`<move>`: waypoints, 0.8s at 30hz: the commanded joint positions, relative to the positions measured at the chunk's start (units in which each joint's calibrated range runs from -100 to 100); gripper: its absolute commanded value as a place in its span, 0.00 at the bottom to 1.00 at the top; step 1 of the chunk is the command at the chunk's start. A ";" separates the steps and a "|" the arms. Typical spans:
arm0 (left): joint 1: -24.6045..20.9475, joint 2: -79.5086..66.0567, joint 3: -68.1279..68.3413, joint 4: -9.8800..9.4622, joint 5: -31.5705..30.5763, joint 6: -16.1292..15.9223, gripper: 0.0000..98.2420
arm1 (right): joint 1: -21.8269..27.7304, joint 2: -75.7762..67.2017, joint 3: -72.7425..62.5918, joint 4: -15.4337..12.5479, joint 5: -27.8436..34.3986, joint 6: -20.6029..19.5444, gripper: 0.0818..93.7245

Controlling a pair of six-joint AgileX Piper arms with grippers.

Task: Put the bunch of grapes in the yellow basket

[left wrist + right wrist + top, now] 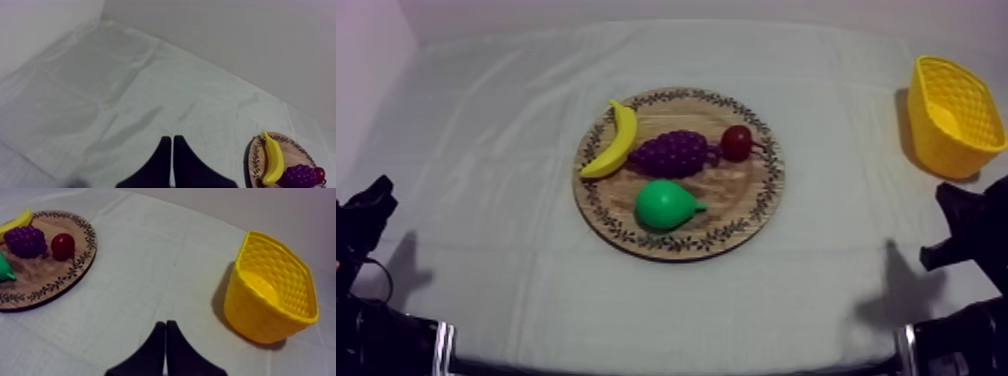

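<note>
The surface [856, 90] lies under a softly creased grey-white cloth [486, 150] and meets a pale wall [636, 10] at the back. A round wooden board [773, 185] with a leaf-patterned rim sits at its middle. The yellow basket [936, 140], its walls dimpled, stands well apart at the far right. On the board the bunch of grapes [674, 153] lies between the banana [616, 140] and the small red fruit [737, 142], with the green pear [664, 204] beside them. The left end effector [172, 140] and the right end effector [165, 324] each have their fingers pressed into a narrow wedge, holding nothing.
</note>
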 commanded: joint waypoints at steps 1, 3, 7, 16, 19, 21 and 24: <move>-0.03 0.05 0.00 0.01 -0.01 0.00 0.00 | -0.01 0.04 -0.02 0.01 0.21 2.55 0.01; -0.03 0.05 0.00 0.01 -0.01 0.00 0.00 | -0.01 0.04 -0.06 0.05 0.49 2.26 0.01; -0.03 0.05 0.00 0.01 -0.01 -0.03 0.00 | -0.29 0.51 -0.41 -0.21 1.45 1.26 0.01; -0.03 0.05 0.00 0.01 -0.01 -0.04 0.00 | -2.13 10.33 -13.79 -3.29 7.09 1.56 0.01; -0.03 0.05 0.00 0.01 -0.01 -0.04 0.00 | -2.43 16.25 -22.07 -5.19 9.82 2.28 0.01; -0.03 0.05 0.00 0.01 -0.01 -0.04 0.00 | -2.67 20.44 -27.57 -6.26 11.71 2.88 0.01; -0.03 0.05 0.00 0.01 -0.01 -0.04 0.00 | -3.16 27.00 -35.28 -7.75 15.07 4.47 0.01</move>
